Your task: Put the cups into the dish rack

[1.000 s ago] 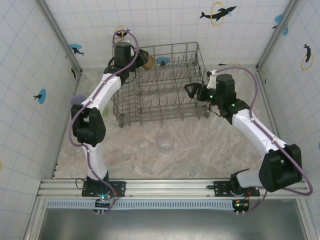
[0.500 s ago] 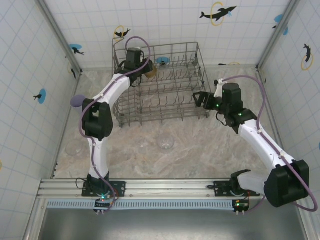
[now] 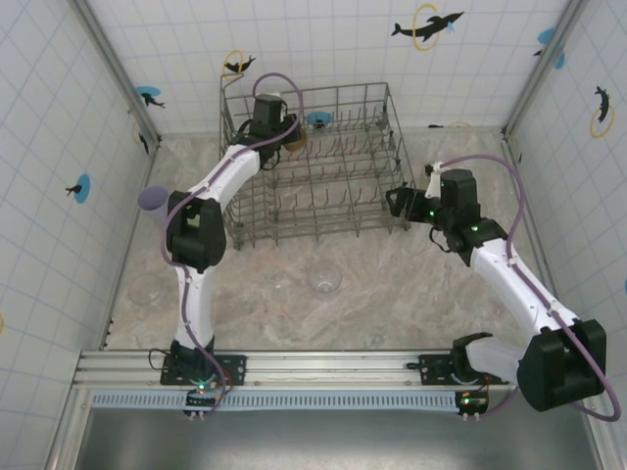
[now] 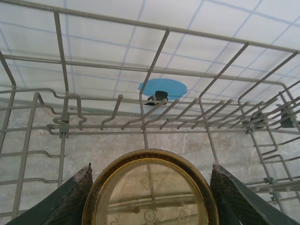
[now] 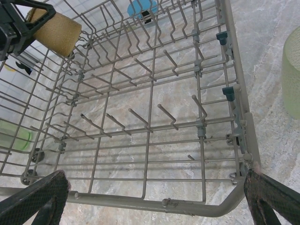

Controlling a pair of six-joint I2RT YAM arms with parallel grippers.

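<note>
- A lilac cup (image 3: 152,199) is at the far left of the table (image 3: 392,294), beside the left arm's elbow. It may be tipped toward the wall, but the overhead view is too small to be sure.
- Closer to the arm bases on that side, a clear cup (image 3: 147,289) stands on the marbled top, well apart from the dish rack (image 3: 313,186).
- A pale green cup (image 5: 14,133) shows blurred through the rack's left wall in the right wrist view. It is on the table outside the wires.
- The left gripper (image 4: 152,165) reaches over the rack's far left part. Its jaws are partway closed on an amber cup (image 4: 150,194), with one of its fingers (image 4: 75,197) on each side of it.
- The amber cup lies on its side in that grip, base toward the wrist camera. It hangs above the rows of upright tines.
- In front of the rack, on the bare table, is another clear cup (image 3: 281,282). Just left of it is a third clear cup (image 3: 325,279).
- The right gripper (image 5: 154,173) hovers at the rack's near right corner. Its jaws are spread wide and grip nothing, and the rack's rim rail runs between the fingers.
- A second pale green cup (image 5: 293,75) stands on the table just outside the rack's right wall.
</note>
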